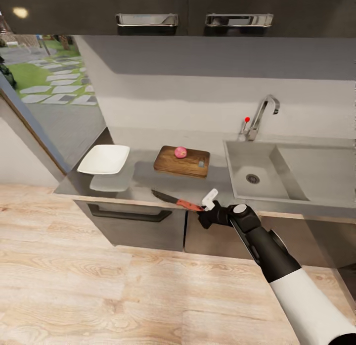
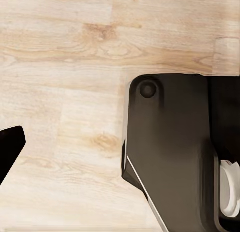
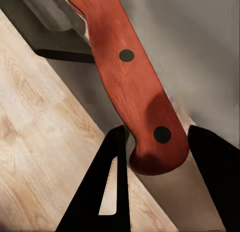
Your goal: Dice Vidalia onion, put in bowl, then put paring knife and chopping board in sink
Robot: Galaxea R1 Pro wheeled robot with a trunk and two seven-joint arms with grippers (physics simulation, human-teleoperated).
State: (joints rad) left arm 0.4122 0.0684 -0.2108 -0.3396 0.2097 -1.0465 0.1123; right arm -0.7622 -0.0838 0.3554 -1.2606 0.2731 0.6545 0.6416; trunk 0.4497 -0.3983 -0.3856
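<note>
The pinkish Vidalia onion (image 1: 180,152) rests whole on the dark wooden chopping board (image 1: 190,166), left of the sink (image 1: 236,159). The white bowl (image 1: 104,159) stands at the countertop's (image 1: 143,179) left end. Over the counter's front edge lies the paring knife (image 1: 173,200), blade pointing left. My right gripper (image 1: 203,209) is shut on the butt of its red-orange handle (image 3: 130,77), one finger tight on each side. In the left wrist view a black fingertip (image 2: 10,147) hangs over the wooden floor, far to one side, with nothing held.
The chrome tap (image 1: 262,115) with its red knob stands behind the sink basin. Dark cabinets with bar handles (image 1: 128,216) sit under the counter, and upper cabinets (image 1: 148,8) hang overhead. A window opens at the left. My own dark base (image 2: 175,152) lies below the left arm.
</note>
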